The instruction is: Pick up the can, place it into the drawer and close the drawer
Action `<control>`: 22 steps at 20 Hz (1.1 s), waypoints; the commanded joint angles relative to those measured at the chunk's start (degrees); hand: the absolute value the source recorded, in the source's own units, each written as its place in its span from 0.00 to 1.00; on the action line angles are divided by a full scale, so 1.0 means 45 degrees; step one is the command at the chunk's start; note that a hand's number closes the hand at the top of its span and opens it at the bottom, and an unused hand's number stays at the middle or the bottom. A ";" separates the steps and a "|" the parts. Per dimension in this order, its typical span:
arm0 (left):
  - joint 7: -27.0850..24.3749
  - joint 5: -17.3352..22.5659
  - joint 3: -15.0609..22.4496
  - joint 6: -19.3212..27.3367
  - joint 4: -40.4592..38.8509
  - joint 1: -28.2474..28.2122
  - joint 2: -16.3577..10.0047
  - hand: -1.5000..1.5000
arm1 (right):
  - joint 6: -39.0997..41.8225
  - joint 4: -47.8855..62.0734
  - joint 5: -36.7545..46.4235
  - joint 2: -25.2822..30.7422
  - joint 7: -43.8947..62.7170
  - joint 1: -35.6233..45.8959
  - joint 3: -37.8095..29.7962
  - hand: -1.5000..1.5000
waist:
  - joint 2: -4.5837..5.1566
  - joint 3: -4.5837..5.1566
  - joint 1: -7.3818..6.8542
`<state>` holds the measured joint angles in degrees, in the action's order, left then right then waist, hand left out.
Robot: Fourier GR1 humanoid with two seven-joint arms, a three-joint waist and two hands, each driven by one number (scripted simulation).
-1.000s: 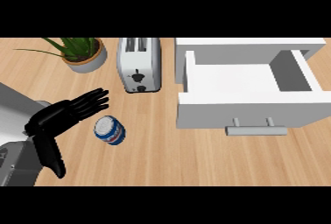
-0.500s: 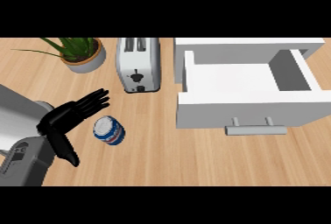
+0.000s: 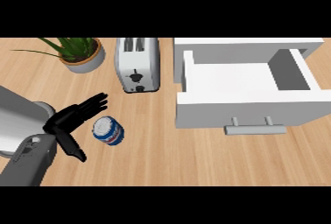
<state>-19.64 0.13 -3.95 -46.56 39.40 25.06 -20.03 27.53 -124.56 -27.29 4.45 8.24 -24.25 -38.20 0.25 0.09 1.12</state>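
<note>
One hand in shot, the left hand [image 3: 68, 120], and it's spread wide open, fingers stretched up and to the right, thumb angled down, nothing held. Just beside its palm, in the gap between fingers and thumb, sits the blue-and-white can [image 3: 108, 131] on the wooden counter [image 3: 181, 153], and no finger curls round it. Further out, a white toaster [image 3: 137, 64] and a potted plant [image 3: 81, 52] stand at the back, while the white drawer [image 3: 252, 111] is pulled open well to the can's right, its handle [image 3: 255, 129] facing the near edge.
</note>
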 commanded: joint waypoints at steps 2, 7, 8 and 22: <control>-0.2331 -0.0996 0.0170 -0.0642 -0.2371 0.0927 -0.0251 0.00 | 0.0174 0.0143 -0.0353 0.0416 0.0242 0.0407 -0.0278 0.00 | 0.0043 0.0011 0.0098; -0.3168 -0.1562 0.0577 0.0009 -0.3410 0.0692 0.0243 0.00 | 0.0304 0.0234 -0.0599 0.0515 0.0567 0.0463 -0.0377 0.00 | 0.0045 0.0014 0.0085; -0.2983 -0.1401 0.0554 -0.0360 -0.3371 0.0786 0.0144 0.00 | 0.0804 0.0027 0.0198 -0.0744 -0.0476 -0.0330 -0.0201 0.00 | 0.0020 0.0005 0.0108; -0.2765 -0.1107 0.0450 -0.0104 -0.5082 0.1725 0.1534 1.00 | 0.0719 -0.0766 -0.1199 -0.0300 0.0708 -0.0478 -0.0784 0.00 | 0.0006 0.0004 0.0135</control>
<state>-28.60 -5.50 -1.57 -40.99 18.45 32.44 -14.43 29.16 -127.73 -30.42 3.45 11.59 -24.41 -40.31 0.38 0.14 1.60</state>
